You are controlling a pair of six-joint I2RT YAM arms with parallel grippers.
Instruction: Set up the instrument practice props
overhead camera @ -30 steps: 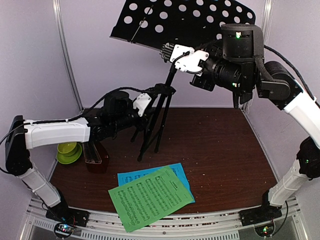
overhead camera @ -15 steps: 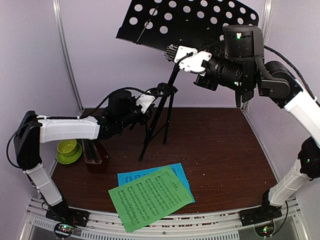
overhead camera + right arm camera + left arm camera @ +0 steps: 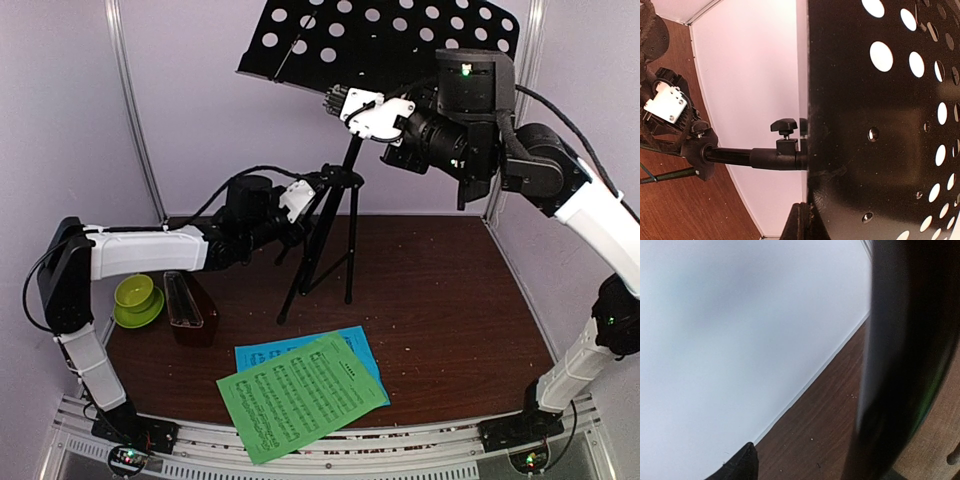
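At the rear centre of the tabletop (image 3: 450, 300), the stand (image 3: 351, 155) stands. The right gripper (image 3: 338, 102) clamps its desk edge; the left gripper (image 3: 318, 188), at the hub, is opening. Tilt the desk slowly, bracing the hub.

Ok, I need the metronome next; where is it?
Top view, left side: the metronome stands on the table, just right of the green cup and saucer.
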